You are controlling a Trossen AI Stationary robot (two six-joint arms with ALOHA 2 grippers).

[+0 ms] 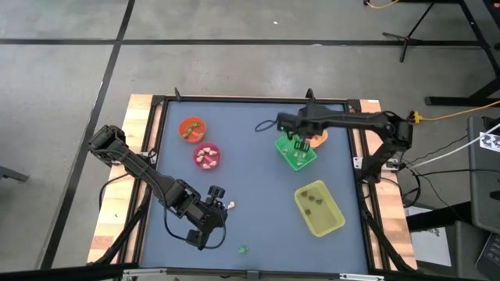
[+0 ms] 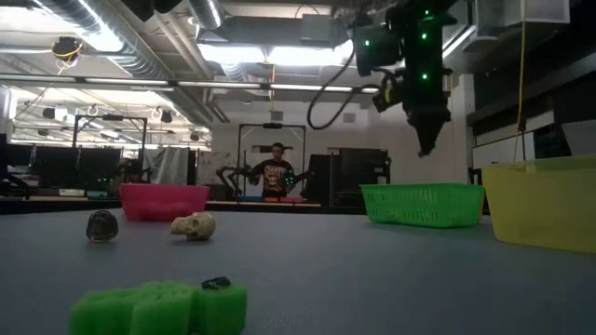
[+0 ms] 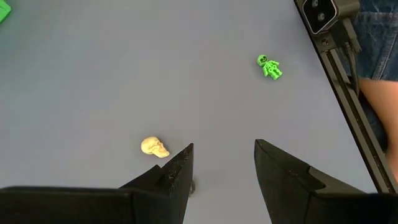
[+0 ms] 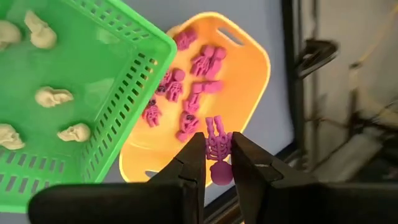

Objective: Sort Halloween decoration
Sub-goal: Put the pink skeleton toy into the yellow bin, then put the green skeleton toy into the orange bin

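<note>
The right end effector (image 4: 216, 163) hangs above the orange tray (image 4: 249, 81), pinching a pink skeleton (image 4: 218, 152) by its middle, with the head below the fingers and the legs sticking out above them; several more pink skeletons (image 4: 186, 87) already lie in that tray, and just beside it the green basket (image 4: 124, 93) holds cream skulls (image 4: 53, 96). The left end effector (image 3: 224, 168) hovers well above the bench (image 1: 258, 179) well away from the orange tray, at the near left, fingers spread and empty, with a cream skull (image 3: 153, 147) just beside one finger and a green skeleton (image 3: 269, 66) farther off; a dark skull (image 2: 102, 225) also sits near the cream one. These trinkets look like hard moulded plastic: very light, stiff and probably a little slick, so a gentle squeeze should be enough and too much could make one pop out sideways. The flat skeletons seem best taken across the ribs or waist, where the body is broadest, rather than by the thin limbs. The rounded skulls will likely roll, so closing across the temples, centred, looks safest
</note>
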